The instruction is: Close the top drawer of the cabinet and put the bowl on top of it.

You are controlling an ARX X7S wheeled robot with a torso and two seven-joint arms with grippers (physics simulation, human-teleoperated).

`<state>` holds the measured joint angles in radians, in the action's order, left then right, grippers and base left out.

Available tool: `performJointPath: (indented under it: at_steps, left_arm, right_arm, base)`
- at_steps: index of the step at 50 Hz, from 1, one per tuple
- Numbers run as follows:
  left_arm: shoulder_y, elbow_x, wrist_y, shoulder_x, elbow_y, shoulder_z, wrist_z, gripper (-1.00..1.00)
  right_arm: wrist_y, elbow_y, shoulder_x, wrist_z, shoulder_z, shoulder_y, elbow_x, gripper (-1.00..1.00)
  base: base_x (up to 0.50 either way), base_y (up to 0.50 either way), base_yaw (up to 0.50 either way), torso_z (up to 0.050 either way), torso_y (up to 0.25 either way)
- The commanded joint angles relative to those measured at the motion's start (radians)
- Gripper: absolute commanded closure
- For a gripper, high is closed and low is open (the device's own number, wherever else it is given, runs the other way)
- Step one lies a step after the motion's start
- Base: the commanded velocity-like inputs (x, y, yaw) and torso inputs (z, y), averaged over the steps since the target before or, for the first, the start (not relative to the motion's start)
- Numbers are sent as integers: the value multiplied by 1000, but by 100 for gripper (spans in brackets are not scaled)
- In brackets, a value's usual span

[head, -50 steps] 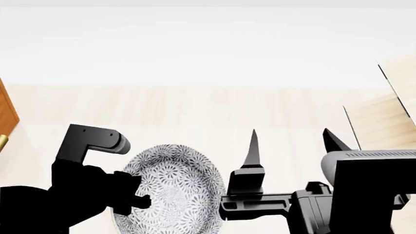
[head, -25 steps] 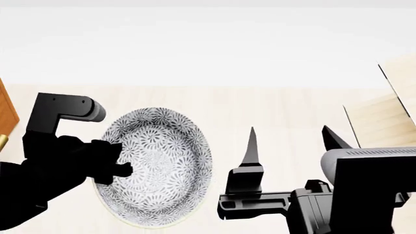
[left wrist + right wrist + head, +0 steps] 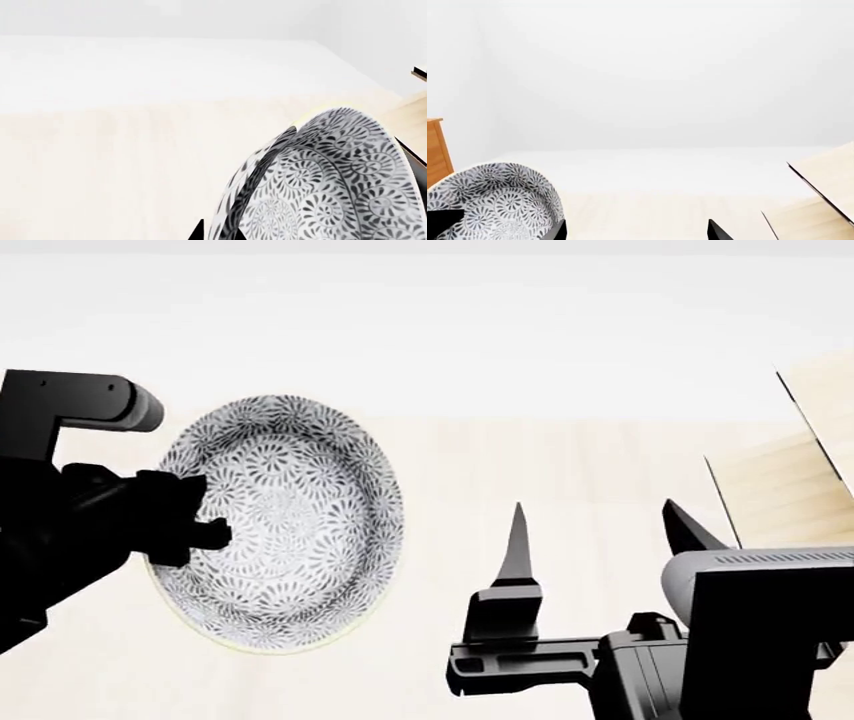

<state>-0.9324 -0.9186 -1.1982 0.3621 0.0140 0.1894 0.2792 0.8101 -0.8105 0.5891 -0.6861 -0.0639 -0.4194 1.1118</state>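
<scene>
Operator: Bowl (image 3: 283, 525) position and attitude?

Technician: You have it off the floor, at the left of the head view, tipped almost on edge. Its mouth faces the head camera; the rim plane stands near vertical, with the long axis of the visible oval running top to bottom.

Operator: Left gripper (image 3: 200, 530)?

Technician: Your left fingers are clamped on the bowl's left rim.

Operator: Right gripper (image 3: 601, 530)?

Technician: Its two fingertips (image 3: 518, 540) stand spread, pointing up, with nothing between them. The cabinet (image 3: 435, 150) shows only as an orange-brown edge in the right wrist view.
</scene>
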Motion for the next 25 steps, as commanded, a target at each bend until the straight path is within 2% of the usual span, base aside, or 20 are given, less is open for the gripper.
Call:
performJointPath:
  at_steps: [1, 25]
  left_arm:
    - [-46, -38, -41, 21, 45, -43, 45, 100]
    - [-164, -139, -171, 42, 137, -115, 157, 100]
  right_arm:
    - [2, -6, 6, -10, -1, -4, 10, -100]
    - [7, -24, 17, -35, -1, -19, 38, -100]
  base:
    - [0, 0, 0, 0, 0]
    - [0, 0, 0, 0, 0]
